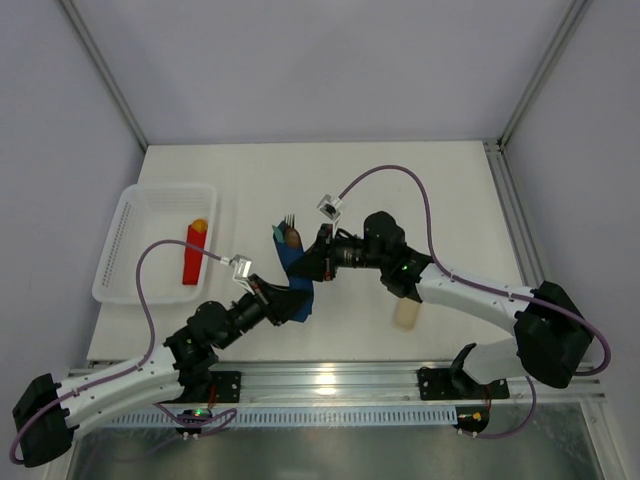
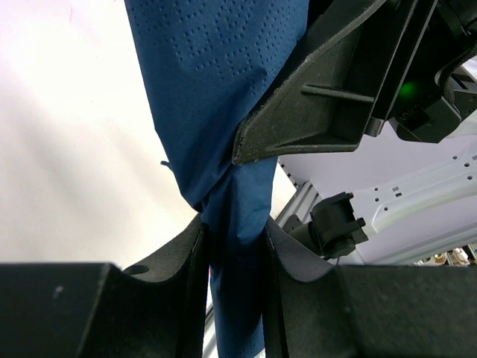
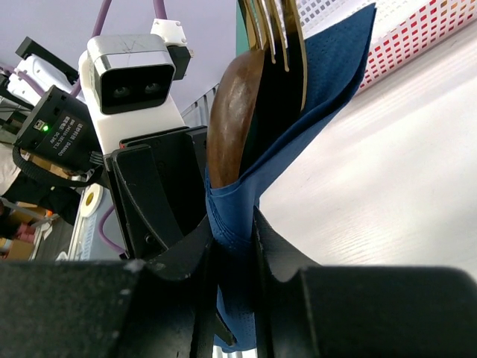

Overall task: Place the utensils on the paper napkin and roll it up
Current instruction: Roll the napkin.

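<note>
The navy-blue paper napkin [image 1: 296, 272] is rolled into a narrow bundle near the table's middle. The utensils [image 1: 291, 232] stick out of its far end: a copper-brown spoon bowl [image 3: 231, 112] and fork tines [image 3: 272, 30]. My left gripper [image 1: 287, 300] is shut on the napkin's near end [image 2: 237, 246]. My right gripper [image 1: 312, 263] is shut on the napkin [image 3: 237, 224] a little farther along, right beside the left one. The utensils' handles are hidden inside the roll.
A white perforated basket [image 1: 130, 250] stands at the left and holds a rolled red napkin with an orange utensil end sticking out. A pale beige rounded bar [image 1: 406, 314] lies under my right arm. The table's front rail [image 1: 330, 385] runs below.
</note>
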Action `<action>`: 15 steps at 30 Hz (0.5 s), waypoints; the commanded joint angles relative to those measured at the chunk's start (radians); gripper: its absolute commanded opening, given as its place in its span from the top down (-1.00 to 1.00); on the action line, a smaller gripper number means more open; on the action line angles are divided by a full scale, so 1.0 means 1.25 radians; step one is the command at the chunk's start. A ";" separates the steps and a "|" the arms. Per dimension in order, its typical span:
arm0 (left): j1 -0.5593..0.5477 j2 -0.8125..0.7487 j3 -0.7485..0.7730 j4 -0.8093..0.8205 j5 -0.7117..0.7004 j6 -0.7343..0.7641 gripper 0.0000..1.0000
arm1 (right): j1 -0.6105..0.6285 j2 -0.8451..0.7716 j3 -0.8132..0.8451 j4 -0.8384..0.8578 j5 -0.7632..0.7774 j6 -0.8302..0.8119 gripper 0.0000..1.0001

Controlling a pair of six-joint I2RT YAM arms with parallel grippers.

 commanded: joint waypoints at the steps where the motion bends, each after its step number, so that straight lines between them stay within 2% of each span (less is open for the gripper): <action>1: 0.002 -0.012 0.003 0.061 0.016 0.010 1.00 | 0.002 0.005 0.021 0.075 -0.034 0.001 0.81; 3: 0.002 -0.019 0.003 0.051 0.016 0.011 0.97 | 0.000 0.009 0.020 0.080 -0.038 0.004 0.90; 6: 0.002 -0.036 0.004 0.032 0.012 0.015 0.81 | 0.000 0.010 0.016 0.093 -0.045 0.019 0.93; 7: 0.002 -0.041 0.004 0.024 0.011 0.015 0.68 | 0.000 0.010 0.013 0.098 -0.048 0.024 0.92; 9: 0.002 -0.055 -0.001 0.015 0.001 0.016 0.53 | -0.001 0.010 0.010 0.114 -0.052 0.044 0.93; 12: 0.002 -0.083 -0.004 -0.008 -0.014 0.020 0.09 | -0.001 0.007 0.009 0.115 -0.055 0.058 0.92; 15: 0.002 -0.106 -0.003 -0.031 -0.016 0.027 -0.06 | -0.001 0.003 0.009 0.116 -0.060 0.072 0.92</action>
